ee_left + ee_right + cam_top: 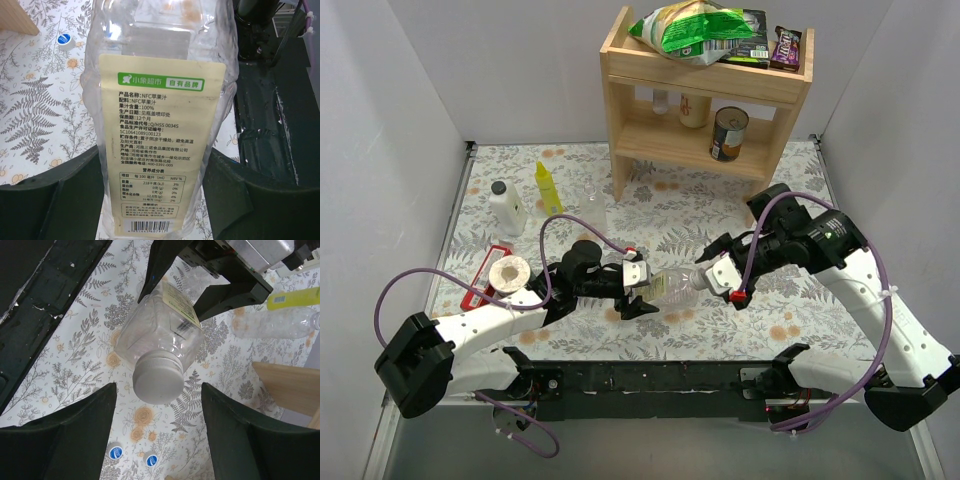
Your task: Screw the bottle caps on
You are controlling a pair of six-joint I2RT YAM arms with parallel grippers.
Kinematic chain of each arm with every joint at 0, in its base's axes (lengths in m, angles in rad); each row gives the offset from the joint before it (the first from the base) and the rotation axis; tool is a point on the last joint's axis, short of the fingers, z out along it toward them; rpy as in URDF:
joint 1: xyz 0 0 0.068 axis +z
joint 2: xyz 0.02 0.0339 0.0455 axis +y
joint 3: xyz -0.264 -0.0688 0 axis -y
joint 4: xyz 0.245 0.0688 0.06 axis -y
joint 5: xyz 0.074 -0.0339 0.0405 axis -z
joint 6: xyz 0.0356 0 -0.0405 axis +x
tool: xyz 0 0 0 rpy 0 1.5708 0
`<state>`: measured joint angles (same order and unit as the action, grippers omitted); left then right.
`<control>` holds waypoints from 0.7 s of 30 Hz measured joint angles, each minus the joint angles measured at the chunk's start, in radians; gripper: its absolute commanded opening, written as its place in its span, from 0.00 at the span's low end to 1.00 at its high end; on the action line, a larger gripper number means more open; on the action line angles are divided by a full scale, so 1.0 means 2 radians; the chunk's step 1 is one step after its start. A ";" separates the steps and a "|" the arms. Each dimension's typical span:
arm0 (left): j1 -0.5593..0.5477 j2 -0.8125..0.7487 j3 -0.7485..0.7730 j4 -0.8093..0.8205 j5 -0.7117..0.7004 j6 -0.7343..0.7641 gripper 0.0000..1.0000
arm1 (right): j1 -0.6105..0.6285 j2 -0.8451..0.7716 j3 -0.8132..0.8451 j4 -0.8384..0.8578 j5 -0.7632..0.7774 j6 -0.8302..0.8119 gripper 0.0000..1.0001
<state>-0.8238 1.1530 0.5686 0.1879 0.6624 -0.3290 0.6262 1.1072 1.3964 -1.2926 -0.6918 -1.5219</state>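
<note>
My left gripper (642,290) is shut on the body of the wide clear bottle (670,287), holding it on its side above the table. In the left wrist view the bottle's label (160,140) fills the space between my fingers. A white cap (159,377) sits on the bottle's neck, facing my right gripper (718,277). The right gripper (159,389) is open, its fingers on either side of the cap with a gap on both sides. Two blue caps (115,452) (151,460) lie on the table below. A slim clear bottle (270,325) stands further off.
A wooden shelf (710,90) at the back holds a can (728,133) and snack bags. A white bottle with a black cap (506,208) and a yellow squeeze bottle (548,188) stand at the back left. A roll of tape (508,272) sits near the left arm.
</note>
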 measured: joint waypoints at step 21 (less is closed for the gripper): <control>0.000 0.002 0.002 0.000 -0.006 0.015 0.00 | 0.013 0.010 -0.010 0.000 -0.004 -0.009 0.48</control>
<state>-0.8238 1.1576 0.5728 0.1875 0.6502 -0.2981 0.6525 1.1263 1.3773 -1.2922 -0.6991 -1.5398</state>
